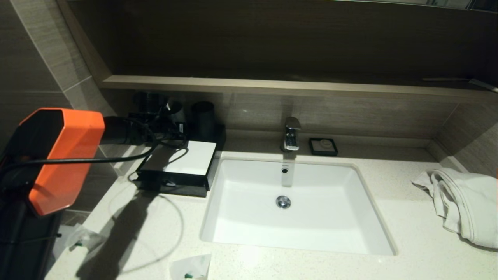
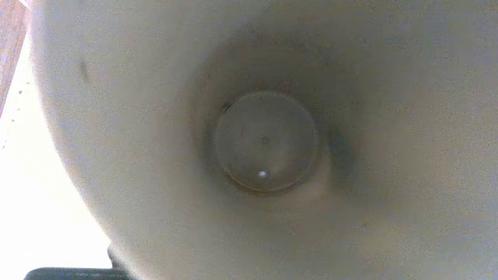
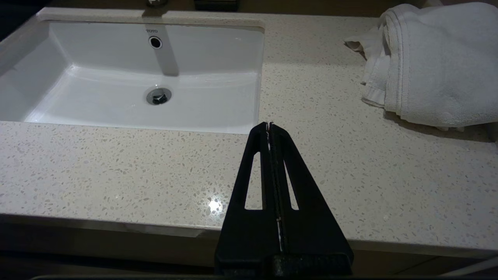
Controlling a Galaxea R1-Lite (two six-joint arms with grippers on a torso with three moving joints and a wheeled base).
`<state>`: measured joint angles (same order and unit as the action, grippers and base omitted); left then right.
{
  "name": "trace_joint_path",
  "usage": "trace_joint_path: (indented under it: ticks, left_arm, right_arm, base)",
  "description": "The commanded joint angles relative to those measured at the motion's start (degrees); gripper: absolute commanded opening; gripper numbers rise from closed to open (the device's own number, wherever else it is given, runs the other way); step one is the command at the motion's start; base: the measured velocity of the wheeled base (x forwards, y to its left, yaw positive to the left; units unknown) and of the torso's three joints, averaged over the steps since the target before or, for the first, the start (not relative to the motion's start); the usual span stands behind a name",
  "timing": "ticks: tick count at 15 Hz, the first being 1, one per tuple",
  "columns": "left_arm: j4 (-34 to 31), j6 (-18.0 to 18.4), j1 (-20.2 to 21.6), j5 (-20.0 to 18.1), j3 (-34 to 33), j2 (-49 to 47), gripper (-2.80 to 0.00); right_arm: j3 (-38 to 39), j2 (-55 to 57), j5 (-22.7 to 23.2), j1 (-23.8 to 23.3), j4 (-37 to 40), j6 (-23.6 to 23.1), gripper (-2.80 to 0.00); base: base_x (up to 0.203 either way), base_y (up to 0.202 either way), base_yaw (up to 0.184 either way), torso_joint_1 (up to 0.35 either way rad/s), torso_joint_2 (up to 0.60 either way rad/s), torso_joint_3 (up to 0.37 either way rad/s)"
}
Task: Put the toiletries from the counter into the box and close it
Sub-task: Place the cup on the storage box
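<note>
The left gripper (image 1: 171, 111) reached over the black box (image 1: 177, 163); its grip couldn't be told. The right gripper (image 3: 269, 125), fingers pressed together and empty, hovered near the sink (image 3: 218, 112).

The left arm (image 1: 58, 155) reaches over the counter's (image 1: 408, 233) left side toward the back-left corner, its gripper among dark cups (image 1: 204, 118) behind the box (image 1: 177, 165). The box sits left of the sink (image 1: 295, 206). Two sachets (image 1: 190, 267) lie at the front-left edge. A towel (image 1: 463, 206) lies at the right edge.
</note>
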<state>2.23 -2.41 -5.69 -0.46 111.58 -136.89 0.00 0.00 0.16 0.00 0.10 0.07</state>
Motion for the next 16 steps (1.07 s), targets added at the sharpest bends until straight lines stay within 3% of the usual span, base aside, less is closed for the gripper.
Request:
trace_joint_path:
  ticks: [1,2,3,4,14,16]
  left_arm:
    - [0.1,0.0,0.0,0.0,0.0,-0.4,-2.80]
    - [0.7,0.0,0.0,0.0,0.0,-0.5,-2.80]
    - [0.9,0.0,0.0,0.1,0.0,-0.6,-1.87]
    - [1.0,0.0,0.0,0.0,0.0,-0.5,0.00]
    - [0.7,-0.2,-0.1,0.5,-0.3,2.0,0.00]
    - [0.6,-0.3,-0.1,1.6,-3.8,4.7,0.00]
  right_arm:
    - [0.0,0.0,0.0,0.0,0.0,0.0,-2.80]
    - [0.0,0.0,0.0,0.0,0.0,0.0,-2.80]
    - [0.0,0.0,0.0,0.0,0.0,0.0,-2.80]
    - [0.0,0.0,0.0,0.0,0.0,0.0,-2.80]
    - [0.0,0.0,0.0,0.0,0.0,0.0,-2.80]
    - [0.0,0.0,0.0,0.0,0.0,0.0,-2.80]
  base:
    - [0.000,0.000,0.000,0.000,0.00,0.000]
    - [0.000,0.000,0.000,0.000,0.00,0.000]
    - [0.000,0.000,0.000,0.000,0.00,0.000]
    - [0.000,0.000,0.000,0.000,0.00,0.000]
    - [0.000,0.000,0.000,0.000,0.00,0.000]
    - [0.000,0.000,0.000,0.000,0.00,0.000]
